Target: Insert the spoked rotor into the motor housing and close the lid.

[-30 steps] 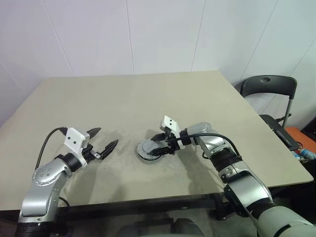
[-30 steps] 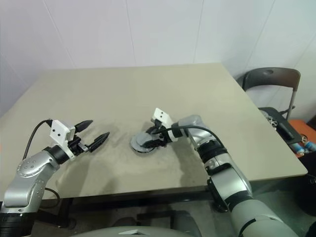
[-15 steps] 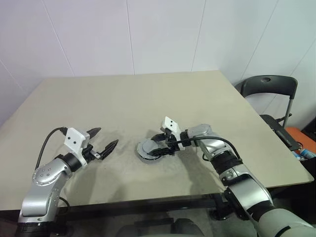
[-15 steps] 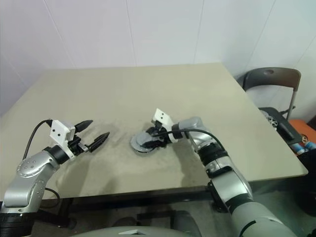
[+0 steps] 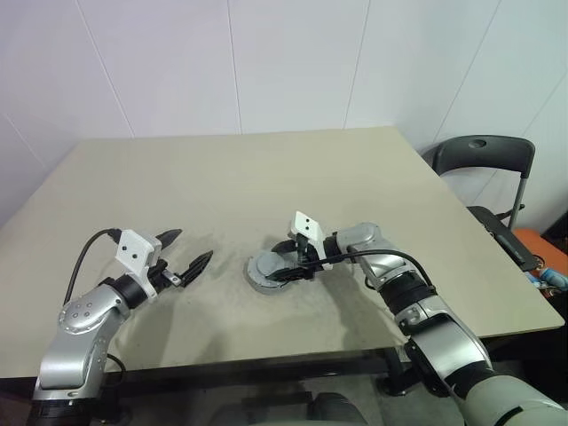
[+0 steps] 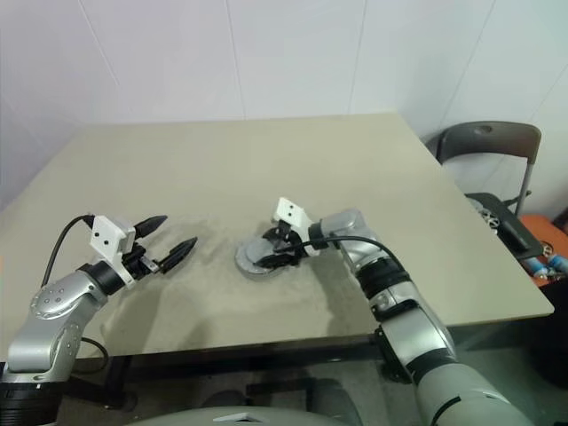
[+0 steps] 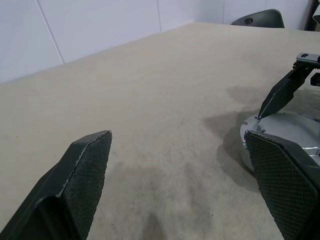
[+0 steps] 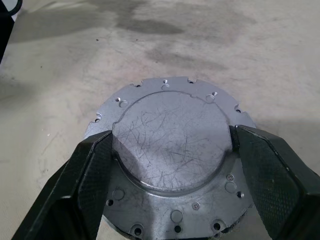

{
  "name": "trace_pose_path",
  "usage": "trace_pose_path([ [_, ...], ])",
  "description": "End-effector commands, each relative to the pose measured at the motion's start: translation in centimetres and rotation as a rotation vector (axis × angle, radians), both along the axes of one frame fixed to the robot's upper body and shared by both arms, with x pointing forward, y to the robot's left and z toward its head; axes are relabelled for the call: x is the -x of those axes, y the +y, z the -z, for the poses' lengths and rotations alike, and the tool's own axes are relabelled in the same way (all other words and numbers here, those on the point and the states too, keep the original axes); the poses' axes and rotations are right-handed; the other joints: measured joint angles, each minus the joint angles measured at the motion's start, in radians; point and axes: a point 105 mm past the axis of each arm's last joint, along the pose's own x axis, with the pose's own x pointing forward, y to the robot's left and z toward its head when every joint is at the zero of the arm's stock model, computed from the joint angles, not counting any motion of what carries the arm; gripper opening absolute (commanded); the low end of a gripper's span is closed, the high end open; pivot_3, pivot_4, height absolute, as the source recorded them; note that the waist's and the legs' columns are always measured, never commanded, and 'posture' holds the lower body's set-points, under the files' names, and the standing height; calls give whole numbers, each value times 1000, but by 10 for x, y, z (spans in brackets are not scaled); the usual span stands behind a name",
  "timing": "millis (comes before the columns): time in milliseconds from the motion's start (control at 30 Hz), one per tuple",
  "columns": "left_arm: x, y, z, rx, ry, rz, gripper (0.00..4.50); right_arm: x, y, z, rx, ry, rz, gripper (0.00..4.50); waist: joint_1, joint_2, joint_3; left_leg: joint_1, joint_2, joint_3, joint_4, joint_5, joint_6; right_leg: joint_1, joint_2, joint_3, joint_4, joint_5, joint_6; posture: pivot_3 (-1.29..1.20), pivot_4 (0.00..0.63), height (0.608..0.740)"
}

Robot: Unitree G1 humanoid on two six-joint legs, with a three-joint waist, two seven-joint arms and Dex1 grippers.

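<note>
The lid (image 8: 170, 125), a light-grey cap with a notched edge and a scratched raised centre, lies flat on the motor housing (image 5: 262, 283), whose silver-grey wall shows just beneath it near the table's middle front. My right gripper (image 8: 172, 140) reaches in from the right, and its two fingers press on opposite sides of the lid's raised centre. The spoked rotor is hidden. Off to the left, my left gripper (image 5: 193, 246) hovers open over the table with nothing between its fingers, pointing toward the lid (image 7: 285, 132).
The beige table (image 5: 222, 177) is bare around the housing. A black chair (image 5: 484, 160) stands past the table's right edge, with dark and orange items (image 5: 532, 248) below it.
My right wrist has rolled slightly while staying on the lid. The left arm has not moved.
</note>
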Motion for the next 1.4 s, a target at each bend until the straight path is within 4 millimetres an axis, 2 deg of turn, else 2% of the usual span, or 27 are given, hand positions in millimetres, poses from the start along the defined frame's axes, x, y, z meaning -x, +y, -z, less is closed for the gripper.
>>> trace_pose_path([
  [33, -2, -1, -11, -3, -50, 7, 4500, -4, -7, -4, 21, -26, -1, 3474, 0, 0, 0, 0, 0, 0, 0, 0, 0, 0, 0, 0, 0, 0, 0, 0, 0, 740],
  [733, -2, -1, -12, -6, -49, 9, 4500, -1, -6, 10, 61, -15, 5, 3474, -1, 0, 0, 1, 0, 0, 0, 0, 0, 1, 0, 0, 0, 0, 0, 0, 0, 740],
  [1033, -2, -1, -13, -7, -48, 9, 4500, -1, -6, 14, 52, 45, 46, 3474, -1, 0, 0, 1, 0, 0, 0, 0, 0, 1, 0, 0, 0, 0, 0, 0, 0, 740],
  [1200, -2, -2, -12, -10, -47, 12, 4500, 0, -5, 12, 51, 33, 37, 3474, -1, 0, 0, 1, 0, 0, 0, 0, 0, 1, 0, 0, 0, 0, 0, 0, 0, 740],
  [1400, -3, -1, -13, -10, -49, 12, 4500, 0, -4, 1, 5, 22, 21, 3474, -1, 0, 0, 1, 0, 0, 0, 0, 0, 1, 0, 0, 0, 0, 0, 0, 0, 740],
])
